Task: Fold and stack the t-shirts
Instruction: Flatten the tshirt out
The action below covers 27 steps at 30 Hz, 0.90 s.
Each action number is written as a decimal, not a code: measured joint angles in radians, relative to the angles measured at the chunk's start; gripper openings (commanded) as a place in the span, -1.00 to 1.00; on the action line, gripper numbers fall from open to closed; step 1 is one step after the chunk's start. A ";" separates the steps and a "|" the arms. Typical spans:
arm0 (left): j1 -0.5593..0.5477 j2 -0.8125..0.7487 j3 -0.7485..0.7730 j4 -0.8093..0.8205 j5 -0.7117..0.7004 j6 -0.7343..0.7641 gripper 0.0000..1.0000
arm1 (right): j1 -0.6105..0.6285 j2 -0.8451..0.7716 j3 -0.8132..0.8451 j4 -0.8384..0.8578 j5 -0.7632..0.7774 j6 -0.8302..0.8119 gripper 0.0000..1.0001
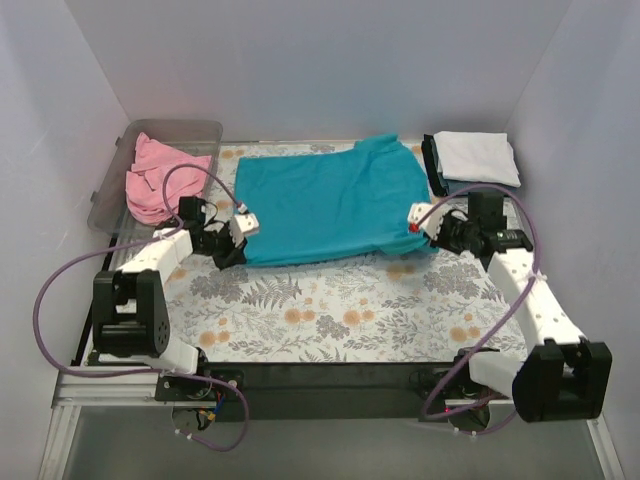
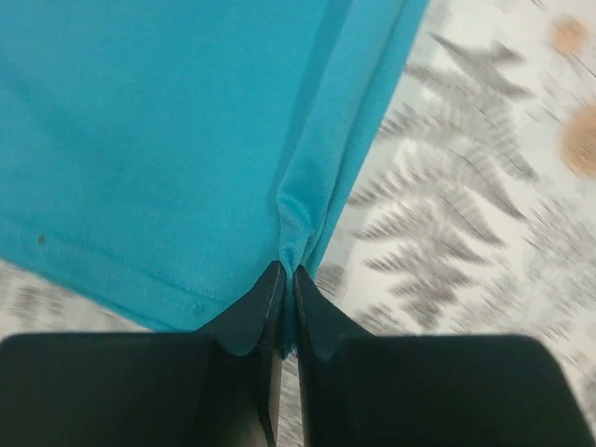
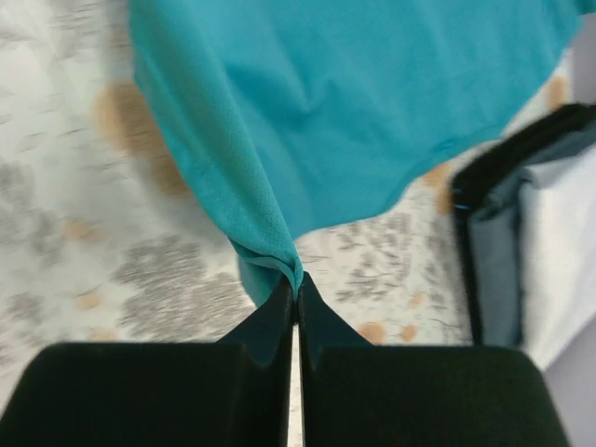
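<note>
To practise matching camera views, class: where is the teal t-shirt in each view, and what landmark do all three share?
Top external: the teal t-shirt lies spread out in the middle of the picture.
Left wrist: it fills the upper left, an edge pinched in the left gripper.
Right wrist: it fills the top, a corner pinched in the right gripper.
Shared landmark: the floral table cloth under it.

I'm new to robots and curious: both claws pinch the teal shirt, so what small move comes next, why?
Probably open both grippers to let the teal t-shirt drop, spread out on the table: left gripper and right gripper are each shut on its cloth.
</note>
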 measured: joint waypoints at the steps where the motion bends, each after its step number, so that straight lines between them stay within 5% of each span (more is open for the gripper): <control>1: 0.000 -0.037 -0.032 -0.062 0.003 0.054 -0.81 | 0.012 -0.038 -0.030 -0.036 0.001 -0.018 -0.97; 3: 0.000 -0.108 -0.094 -0.159 0.005 0.152 -0.53 | 0.066 -0.142 -0.108 -0.130 0.005 -0.056 -0.96; 4: 0.000 -0.145 -0.125 -0.213 0.005 0.201 -0.19 | 0.095 -0.182 -0.136 -0.166 0.005 -0.067 -0.70; 5: 0.000 -0.184 -0.155 -0.256 0.004 0.250 0.08 | 0.137 -0.233 -0.165 -0.214 0.008 -0.072 -0.33; 6: 0.000 -0.220 -0.180 -0.296 0.003 0.288 0.20 | 0.178 -0.278 -0.184 -0.254 0.010 -0.072 0.70; 7: 0.000 -0.261 -0.201 -0.339 0.004 0.320 0.30 | 0.228 -0.332 -0.200 -0.300 0.012 -0.077 0.97; 11: 0.000 -0.392 -0.203 -0.455 0.013 0.352 0.32 | 0.296 -0.455 -0.183 -0.403 0.028 -0.076 0.94; 14: 0.025 -0.389 -0.122 -0.491 0.062 0.301 0.20 | 0.297 -0.406 -0.114 -0.430 0.047 -0.047 0.56; 18: 0.048 -0.290 -0.034 -0.444 0.116 0.164 -0.07 | 0.297 -0.170 -0.012 -0.414 0.056 0.036 -0.09; 27: 0.048 -0.075 0.025 -0.198 0.017 -0.254 -0.14 | 0.274 0.352 0.152 -0.286 0.112 0.275 -0.45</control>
